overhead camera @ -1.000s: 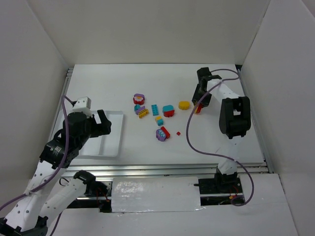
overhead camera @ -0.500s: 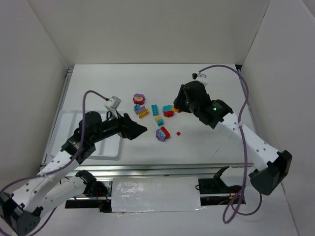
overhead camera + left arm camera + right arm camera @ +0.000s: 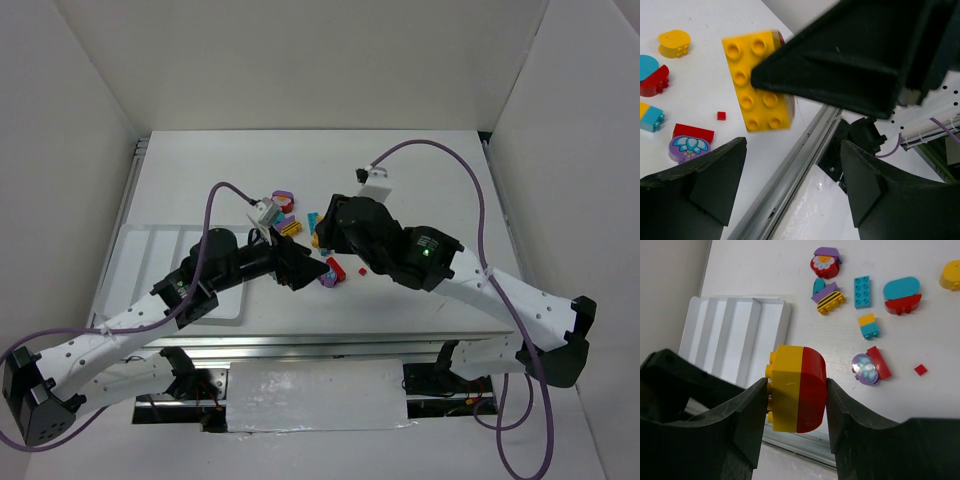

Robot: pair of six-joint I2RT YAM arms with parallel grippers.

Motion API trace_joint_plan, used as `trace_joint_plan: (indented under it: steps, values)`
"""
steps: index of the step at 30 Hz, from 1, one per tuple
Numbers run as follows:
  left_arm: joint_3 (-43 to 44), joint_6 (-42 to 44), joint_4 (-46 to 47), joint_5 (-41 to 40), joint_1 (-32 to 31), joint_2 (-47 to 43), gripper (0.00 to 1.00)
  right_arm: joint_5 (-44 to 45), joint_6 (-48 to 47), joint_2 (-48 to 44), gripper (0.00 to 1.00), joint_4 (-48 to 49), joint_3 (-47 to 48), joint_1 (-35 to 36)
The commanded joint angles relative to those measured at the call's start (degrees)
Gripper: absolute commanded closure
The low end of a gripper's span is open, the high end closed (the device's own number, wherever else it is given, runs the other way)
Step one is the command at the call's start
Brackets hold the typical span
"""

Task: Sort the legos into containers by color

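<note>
My right gripper [image 3: 795, 392] is shut on a yellow-and-red lego [image 3: 796, 389], held in the air over the table's near middle. In the left wrist view the same lego [image 3: 756, 80] shows its studded yellow face just past my left gripper [image 3: 792, 192], which is open with nothing between its fingers. In the top view the two grippers meet, left [image 3: 298, 267] and right [image 3: 322, 238]. Loose legos lie behind: a teal brick [image 3: 863, 291], a teal-and-red one [image 3: 902, 292], a yellow-and-teal one [image 3: 869, 326], a purple flower piece [image 3: 865, 368]. The white tray of containers [image 3: 735, 335] lies at the left.
More pieces lie about: a red-and-purple flower lego [image 3: 826, 262], a striped yellow one [image 3: 830, 299], a yellow rounded one [image 3: 951, 275], a tiny red square [image 3: 920, 369]. The table's metal front rail [image 3: 790, 170] runs well below the left gripper. White walls enclose the table.
Both arms have swung in to the middle: the right one from the back right with its lego, the left one from over the tray. The left jaws have narrowed slightly.
</note>
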Motion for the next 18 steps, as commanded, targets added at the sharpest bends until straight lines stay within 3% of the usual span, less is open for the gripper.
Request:
trace_joint_plan:
  steps: [1,9,13,18]
  values:
    - [2.57,2.63,3.02,-2.45,-0.48,-0.32,0.13,3.21,1.39,-0.38,1.0,0.77,2.62,3.09]
    - [3.1,3.33,2.75,-4.73,-0.39,-0.67,0.23,4.27,1.13,2.96,1.0,0.33,5.79,6.78]
    - [2.49,3.42,2.93,-5.17,-0.39,-1.81,0.39,4.27,0.69,3.84,1.0,0.15,6.4,6.87]
    - [2.31,3.69,2.49,-6.05,-0.39,-3.04,0.37,4.62,0.69,4.1,1.0,0.15,6.23,6.79]
